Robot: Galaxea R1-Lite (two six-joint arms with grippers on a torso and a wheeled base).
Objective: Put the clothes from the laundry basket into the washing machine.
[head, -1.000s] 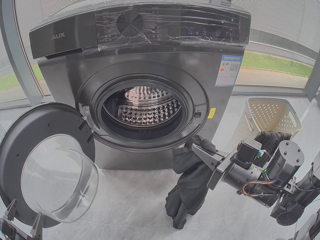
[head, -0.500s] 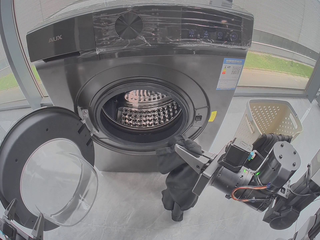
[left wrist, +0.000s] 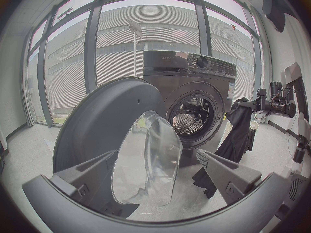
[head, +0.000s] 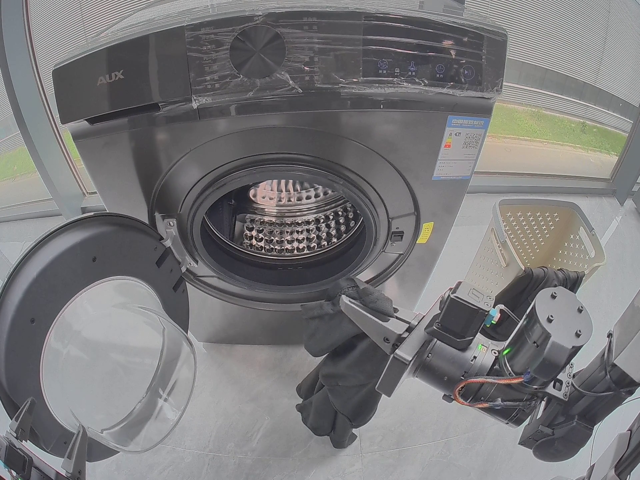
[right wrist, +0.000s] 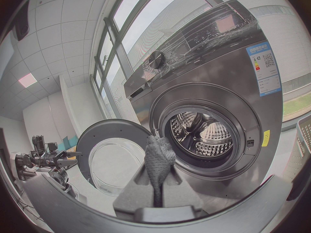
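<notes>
Ahead of and slightly above the right gripper: open washing machine drum. It's clamped on a dark garment by a top fold, with the bulk hanging below it, probably so it trails in. Spread and empty, left gripper sits by the door.

Right pincer with garment nearer washing machine

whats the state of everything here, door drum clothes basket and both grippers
door, swung fully open
drum, no clothes visible inside
garment, hanging from the right gripper, below the drum opening
right gripper, shut on garment
left gripper, open, holding nothing
basket, dark clothes in it
</notes>
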